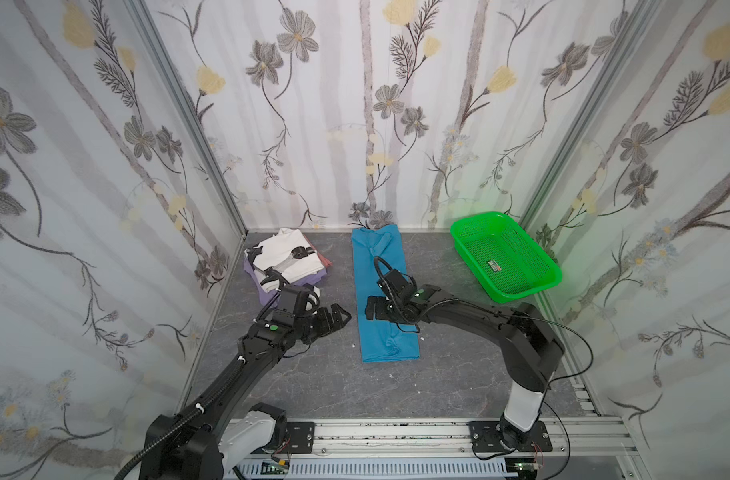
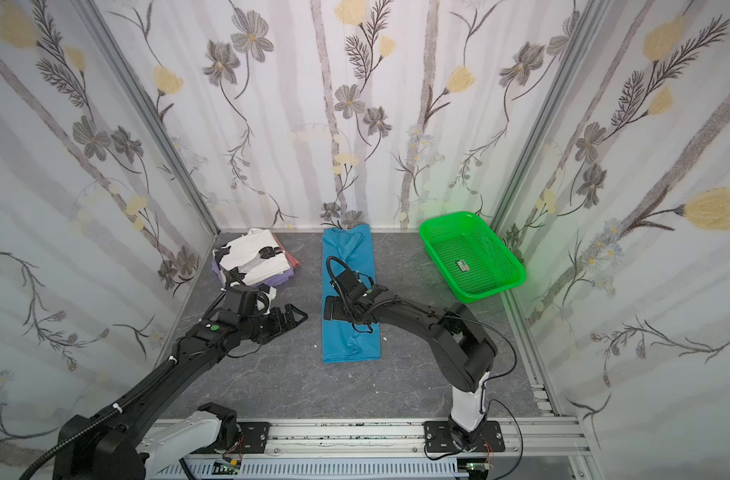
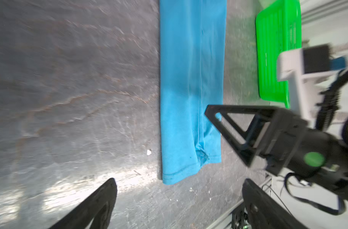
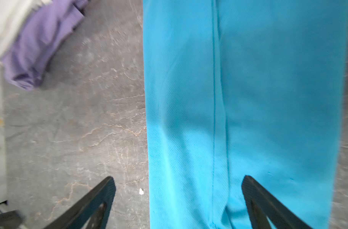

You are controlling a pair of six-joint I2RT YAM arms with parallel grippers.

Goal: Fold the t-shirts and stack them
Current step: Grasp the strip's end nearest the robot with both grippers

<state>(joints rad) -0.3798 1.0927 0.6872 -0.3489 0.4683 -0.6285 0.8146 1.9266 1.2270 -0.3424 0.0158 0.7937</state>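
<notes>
Left gripper [image 1: 338,318] and right gripper [image 1: 370,308] both stand wide open and empty, the left over bare table [image 1: 313,374], the right above the blue t-shirt [image 1: 390,345], a long folded strip mid-table. Beyond, the white t-shirt [image 1: 284,253] tops the lavender t-shirt [image 1: 258,291] and pinkish-red t-shirt [image 1: 324,262] at back left, green basket [image 1: 475,217] at back right.

Overhead pair, close wrist views, shared t-shirt [image 1: 386,345]

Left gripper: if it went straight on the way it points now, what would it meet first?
Probably the near long edge of the blue t-shirt, folded into a strip; the open left gripper points across at it. If it rides above the cloth, the open right gripper comes next; height is unclear.
</notes>
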